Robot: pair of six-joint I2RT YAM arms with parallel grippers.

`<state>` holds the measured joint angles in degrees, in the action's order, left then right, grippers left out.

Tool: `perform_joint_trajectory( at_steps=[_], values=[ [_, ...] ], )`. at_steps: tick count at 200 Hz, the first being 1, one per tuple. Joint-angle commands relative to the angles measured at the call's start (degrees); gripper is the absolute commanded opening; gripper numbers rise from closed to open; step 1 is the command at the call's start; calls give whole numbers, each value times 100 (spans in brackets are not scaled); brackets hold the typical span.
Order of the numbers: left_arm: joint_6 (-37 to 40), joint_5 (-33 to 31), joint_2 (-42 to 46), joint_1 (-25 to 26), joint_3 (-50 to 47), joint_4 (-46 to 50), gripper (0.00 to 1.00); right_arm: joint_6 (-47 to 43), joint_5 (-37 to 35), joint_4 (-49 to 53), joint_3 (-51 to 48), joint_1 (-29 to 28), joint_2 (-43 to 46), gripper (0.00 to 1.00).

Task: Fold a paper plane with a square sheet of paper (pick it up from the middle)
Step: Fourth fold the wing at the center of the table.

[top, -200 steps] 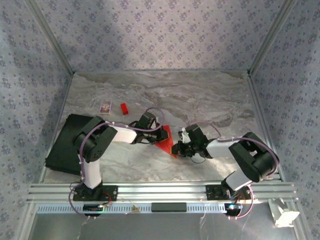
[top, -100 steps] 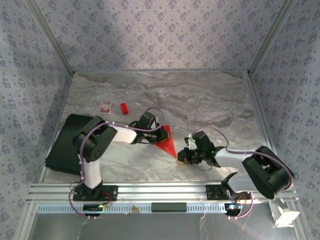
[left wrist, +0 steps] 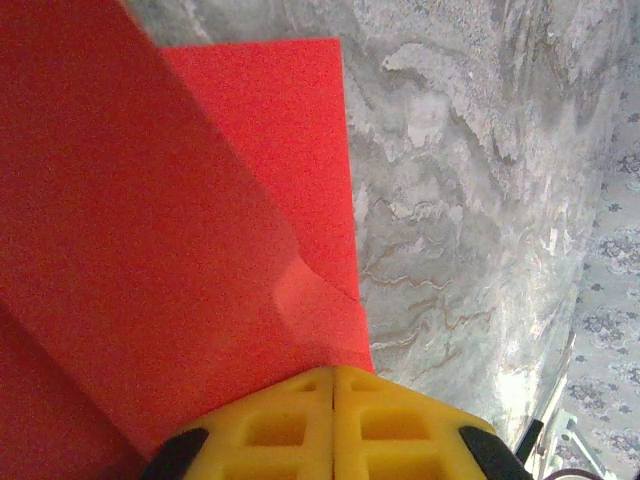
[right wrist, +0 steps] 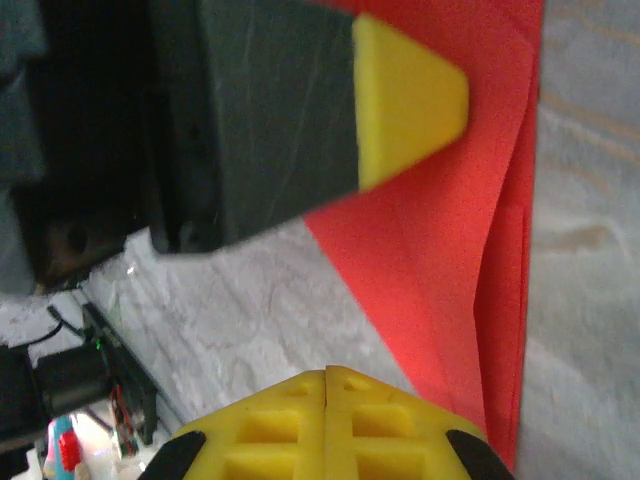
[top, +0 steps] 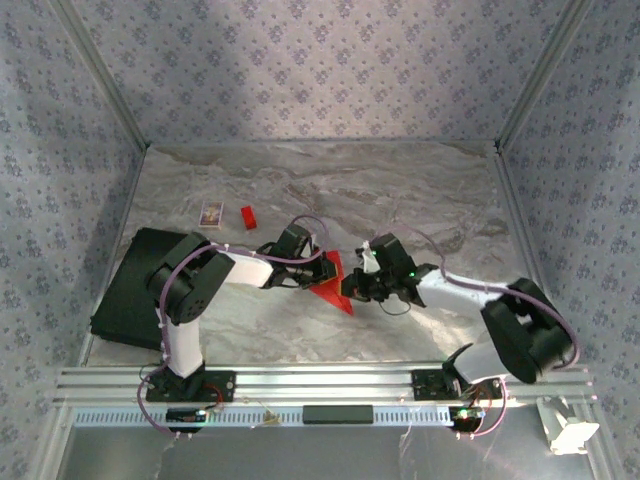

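The square sheet of paper [top: 336, 289], bright red and already creased into a triangle with its point toward the near edge, lies flat on the marbled table [top: 400, 190] about midway between the left and right edges and nearer the front than the back. In the left wrist view its layers [left wrist: 150, 200] overlap, with a small dent at one fold. The left gripper [top: 324, 268] rests on the sheet's left side, jaws pressed together; whether any paper is caught between them I cannot tell. The right gripper [top: 353, 288] sits just beside the sheet's right edge, jaws also pressed together, holding nothing. Well apart, toward the back left, lie a small patterned card [top: 211, 213] and a tiny red block [top: 248, 217]; a black mat [top: 125, 290] fills the front left corner.
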<state>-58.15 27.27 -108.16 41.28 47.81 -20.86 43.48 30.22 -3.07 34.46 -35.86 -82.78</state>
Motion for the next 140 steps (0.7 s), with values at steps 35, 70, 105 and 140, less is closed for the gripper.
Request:
perform_joint_trajectory(
  at_steps=[35, 70, 105, 140],
  values=[
    [41, -363, -266, -43, -223, 512, 7, 275, 29, -526, 437, -58, -1001, 3],
    [41, -353, -276, -45, -218, 504, 7, 242, -156, -297, 549, -46, -1193, 3],
    [64, -337, -259, -45, -185, 540, 7, 246, -251, -386, 90, 31, -1338, 2],
    [102, -287, -177, -73, -120, 587, 7, 602, 4, -1218, -760, 98, -1391, 0]
  ],
)
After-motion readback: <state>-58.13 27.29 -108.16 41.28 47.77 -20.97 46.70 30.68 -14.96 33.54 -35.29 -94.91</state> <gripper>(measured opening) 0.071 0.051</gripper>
